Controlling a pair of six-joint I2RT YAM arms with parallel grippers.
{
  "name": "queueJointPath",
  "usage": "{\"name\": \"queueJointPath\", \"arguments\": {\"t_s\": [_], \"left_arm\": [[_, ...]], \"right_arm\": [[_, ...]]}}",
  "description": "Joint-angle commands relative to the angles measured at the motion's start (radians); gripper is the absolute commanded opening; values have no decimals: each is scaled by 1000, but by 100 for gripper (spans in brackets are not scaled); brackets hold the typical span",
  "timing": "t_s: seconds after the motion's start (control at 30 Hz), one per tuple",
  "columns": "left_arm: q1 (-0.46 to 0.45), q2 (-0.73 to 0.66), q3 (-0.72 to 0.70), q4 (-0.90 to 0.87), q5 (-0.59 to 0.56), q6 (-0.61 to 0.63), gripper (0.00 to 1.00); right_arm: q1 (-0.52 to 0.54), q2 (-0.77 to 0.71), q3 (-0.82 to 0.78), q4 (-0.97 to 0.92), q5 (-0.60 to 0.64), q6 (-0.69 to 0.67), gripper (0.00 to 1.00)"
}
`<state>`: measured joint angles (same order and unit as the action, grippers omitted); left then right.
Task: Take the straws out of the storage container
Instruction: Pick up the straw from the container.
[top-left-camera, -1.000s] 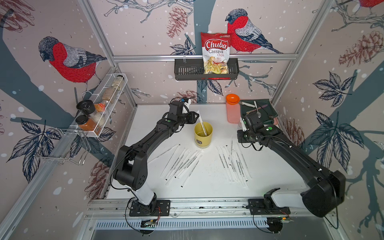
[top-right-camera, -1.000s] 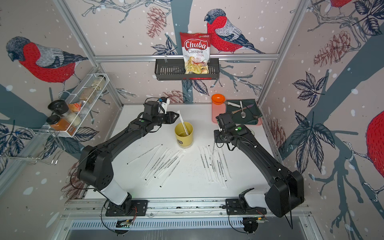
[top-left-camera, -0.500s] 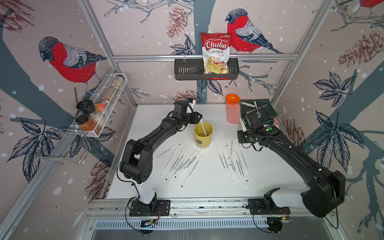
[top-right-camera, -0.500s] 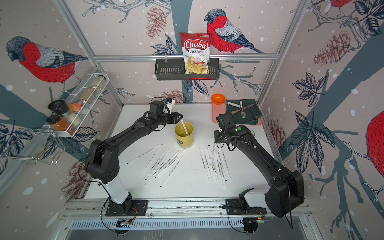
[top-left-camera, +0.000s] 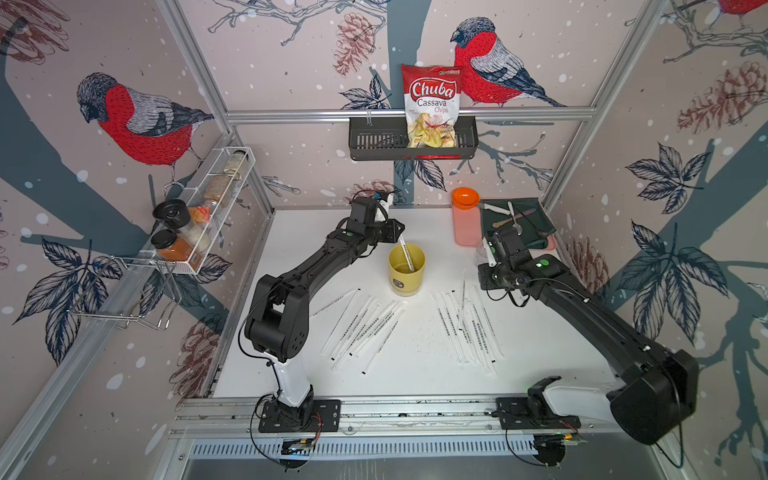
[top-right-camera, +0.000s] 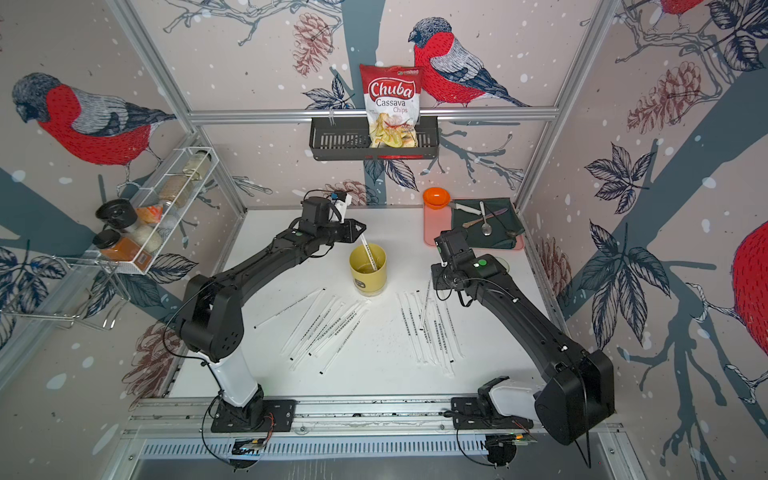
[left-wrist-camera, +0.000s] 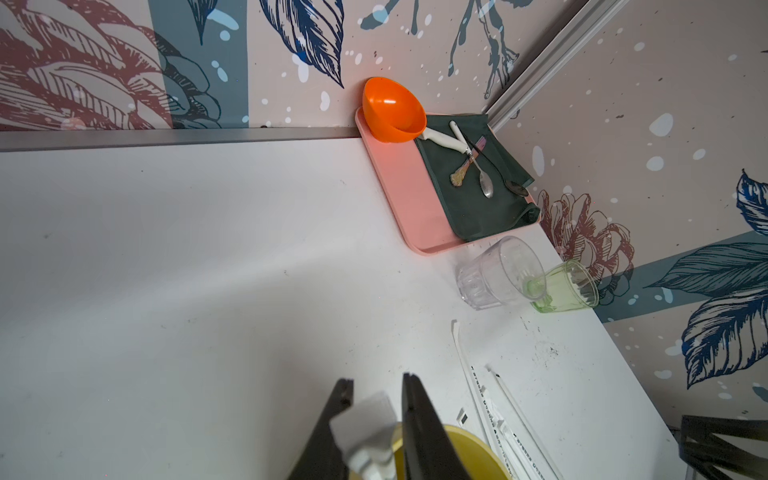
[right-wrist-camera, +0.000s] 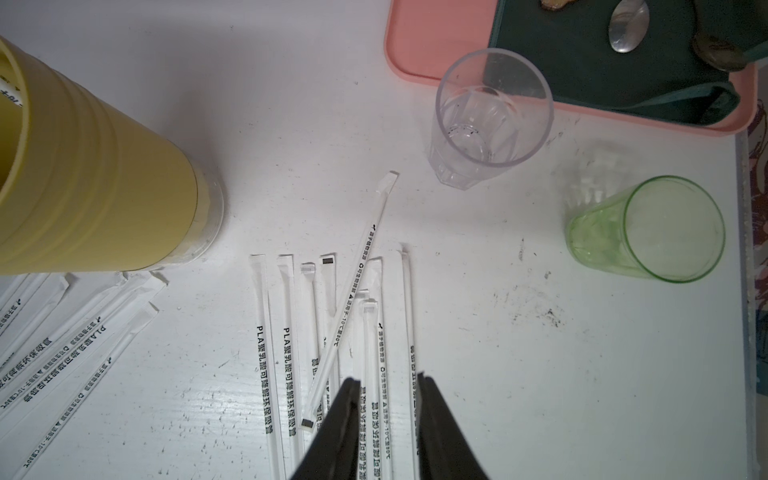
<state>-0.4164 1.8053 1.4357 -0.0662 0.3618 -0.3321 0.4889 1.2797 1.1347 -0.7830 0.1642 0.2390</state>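
The pale yellow storage container (top-left-camera: 406, 272) (top-right-camera: 368, 270) stands upright mid-table with one wrapped straw (top-left-camera: 406, 255) (top-right-camera: 369, 253) leaning in it. My left gripper (top-left-camera: 400, 235) (left-wrist-camera: 377, 380) is above its rim, closing on that straw's flat upper end (left-wrist-camera: 365, 419). Several straws (top-left-camera: 361, 324) lie fanned on the table to the front left of the container, several more (top-left-camera: 469, 324) to the front right. My right gripper (right-wrist-camera: 386, 380) hangs open over the right group (right-wrist-camera: 353, 299), holding nothing.
A clear glass (right-wrist-camera: 490, 120) and a green glass (right-wrist-camera: 648, 228) stand near the right wall. Behind them a pink tray (right-wrist-camera: 415, 45) carries a dark cloth with cutlery (top-left-camera: 515, 216) and an orange bowl (top-left-camera: 465, 197). A spice rack (top-left-camera: 199, 216) hangs on the left wall.
My left gripper has moved right to the container's straw and its jaws have narrowed around the straw's top. The right arm has stayed in place.
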Motion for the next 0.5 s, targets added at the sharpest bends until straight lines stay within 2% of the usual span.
{"name": "queueJointPath", "arguments": {"t_s": [0.0, 0.2, 0.47], "left_arm": [[-2, -3, 13, 16, -7, 18, 18], [-2, -5, 38, -14, -11, 35, 8], [-13, -48, 109, -83, -25, 71, 2]], "right_arm": [[-1, -11, -4, 21, 14, -2, 28], [0, -22, -10, 24, 18, -3, 28], [-1, -22, -6, 22, 9, -1, 28]]}}
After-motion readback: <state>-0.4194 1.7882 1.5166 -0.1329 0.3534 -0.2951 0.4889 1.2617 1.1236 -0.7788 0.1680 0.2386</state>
